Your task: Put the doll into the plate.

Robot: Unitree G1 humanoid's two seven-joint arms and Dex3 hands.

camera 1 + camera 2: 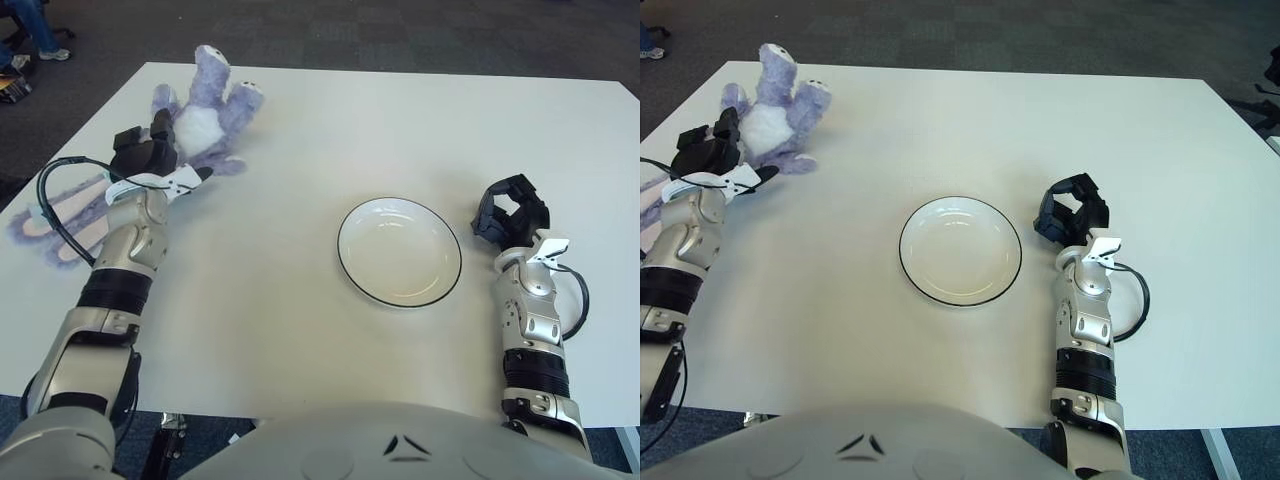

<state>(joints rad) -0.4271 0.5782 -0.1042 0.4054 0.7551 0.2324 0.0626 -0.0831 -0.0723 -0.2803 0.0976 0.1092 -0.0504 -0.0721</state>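
Observation:
The doll is a purple plush animal with a white belly, lying on its back at the table's far left corner. Its long ears trail toward the left edge. My left hand is pressed against the doll's lower left side, its dark fingers on the plush and the thumb sticking out under the doll's leg. The fingers are spread and not closed around anything. The white plate with a dark rim sits empty right of the table's centre. My right hand shows just right of the plate, holding nothing.
The white table ends close to the doll at its left and far edges. A black cable loops beside my left forearm, over the doll's ears. Another cable hangs off my right wrist. A person's legs show on the floor far left.

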